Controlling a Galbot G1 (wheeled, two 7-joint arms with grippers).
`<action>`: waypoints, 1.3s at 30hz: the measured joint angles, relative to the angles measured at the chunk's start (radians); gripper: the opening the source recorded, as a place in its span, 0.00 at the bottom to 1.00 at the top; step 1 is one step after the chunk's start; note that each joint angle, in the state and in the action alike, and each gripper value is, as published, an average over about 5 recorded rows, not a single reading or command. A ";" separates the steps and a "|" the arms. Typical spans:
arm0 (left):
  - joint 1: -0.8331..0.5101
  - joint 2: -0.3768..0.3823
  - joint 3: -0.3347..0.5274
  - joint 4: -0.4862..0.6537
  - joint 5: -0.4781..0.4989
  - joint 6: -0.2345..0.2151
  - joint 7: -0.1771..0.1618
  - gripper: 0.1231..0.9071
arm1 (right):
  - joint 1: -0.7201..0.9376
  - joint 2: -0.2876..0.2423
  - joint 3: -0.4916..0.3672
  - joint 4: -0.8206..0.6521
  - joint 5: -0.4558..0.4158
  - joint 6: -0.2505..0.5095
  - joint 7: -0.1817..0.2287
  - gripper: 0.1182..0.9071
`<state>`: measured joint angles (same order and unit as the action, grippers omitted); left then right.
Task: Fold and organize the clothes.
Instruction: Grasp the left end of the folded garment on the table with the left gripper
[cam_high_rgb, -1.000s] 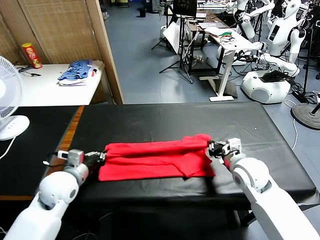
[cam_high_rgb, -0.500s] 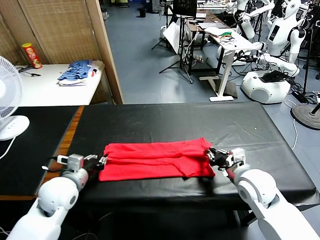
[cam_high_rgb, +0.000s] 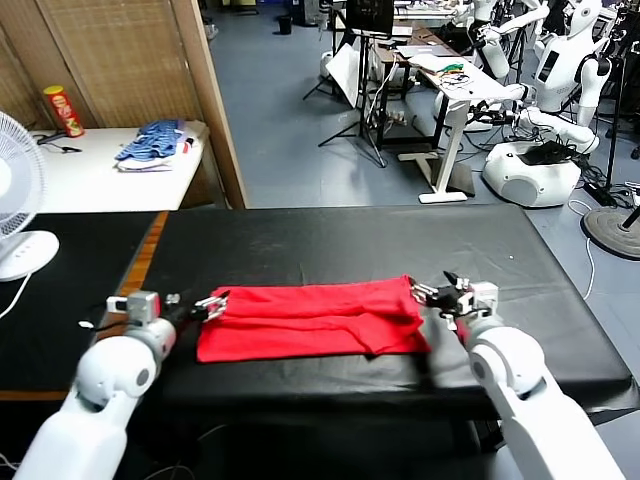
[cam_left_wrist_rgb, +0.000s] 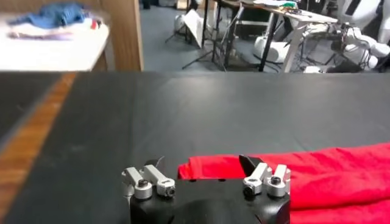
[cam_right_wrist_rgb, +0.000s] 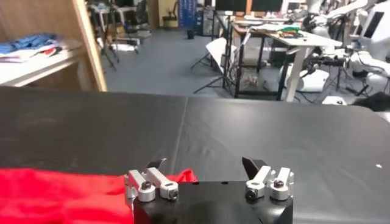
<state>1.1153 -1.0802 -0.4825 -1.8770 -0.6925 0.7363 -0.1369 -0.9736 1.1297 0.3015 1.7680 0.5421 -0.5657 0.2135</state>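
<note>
I see the red T-shirt (cam_high_rgb: 312, 320) lying folded into a long flat band across the near half of the black tabletop (cam_high_rgb: 350, 240), its long side running left to right. My left pincer (cam_high_rgb: 213, 303) sits at the shirt's left end, jaws spread wide, nothing between them. My right pincer (cam_high_rgb: 437, 291) sits at the shirt's right end, also spread wide and holding nothing. Both hang just at the cloth's upper corners. On the white side table (cam_high_rgb: 90, 180) beyond: a blue striped pile (cam_high_rgb: 152, 143) and a red can (cam_high_rgb: 63, 110). A white fan (cam_high_rgb: 18, 215) stands far left.
</note>
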 joint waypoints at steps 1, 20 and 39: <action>-0.003 -0.009 0.002 0.014 -0.001 0.000 0.003 0.86 | 0.005 0.008 -0.003 -0.013 -0.004 0.004 0.000 0.86; -0.018 -0.093 0.007 0.112 0.121 -0.041 0.004 0.08 | -0.007 0.154 -0.036 -0.122 -0.120 0.113 0.068 0.01; 0.000 -0.074 -0.023 0.073 0.147 -0.124 0.031 0.68 | -0.128 0.064 0.028 0.083 -0.063 0.062 0.002 0.83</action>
<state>1.1154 -1.1540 -0.5051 -1.8035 -0.5455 0.6120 -0.1061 -1.1016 1.1938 0.3298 1.8510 0.4786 -0.5033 0.2155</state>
